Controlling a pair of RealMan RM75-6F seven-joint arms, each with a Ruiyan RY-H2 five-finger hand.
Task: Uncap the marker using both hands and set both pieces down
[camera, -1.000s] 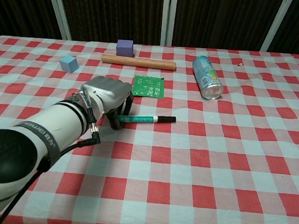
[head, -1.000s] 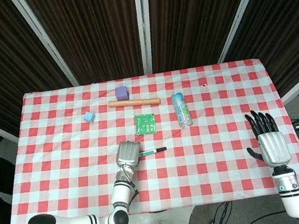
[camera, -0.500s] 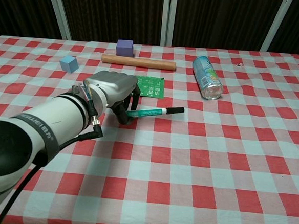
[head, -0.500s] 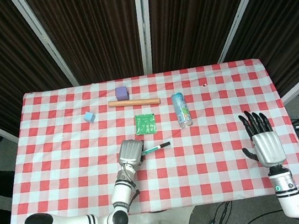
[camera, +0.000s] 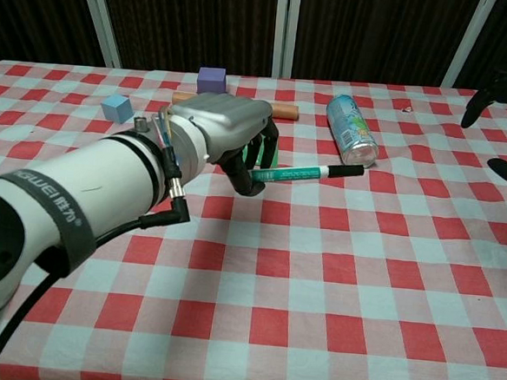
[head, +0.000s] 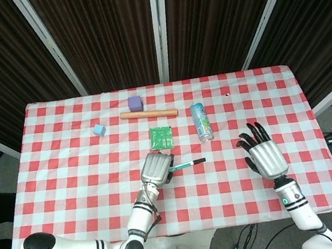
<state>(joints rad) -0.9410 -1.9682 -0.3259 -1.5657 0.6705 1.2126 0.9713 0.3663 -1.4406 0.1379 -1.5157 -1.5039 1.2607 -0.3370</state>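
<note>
My left hand [head: 157, 168] [camera: 227, 136] grips a teal marker [head: 186, 165] [camera: 307, 172] by its barrel and holds it level above the cloth. Its black cap [head: 198, 161] [camera: 346, 170] is on and points toward my right. My right hand [head: 263, 155] hangs over the table's right side with its fingers spread and nothing in them. In the chest view only its dark fingertips [camera: 504, 86] show at the right edge. A wide gap separates it from the marker's cap.
On the red-checked tablecloth [head: 68, 175] lie a drinks can [head: 201, 121] [camera: 352, 131], a green packet [head: 162, 138], a wooden rod [head: 148, 113] [camera: 285, 110], a purple cube [head: 134, 103] [camera: 211, 80] and a small blue cube [head: 98, 129] [camera: 116, 107]. Dark curtains hang behind.
My left hand has lifted the marker off the cloth and carried it up and to the right. My right hand has come in leftward over the table toward it.
</note>
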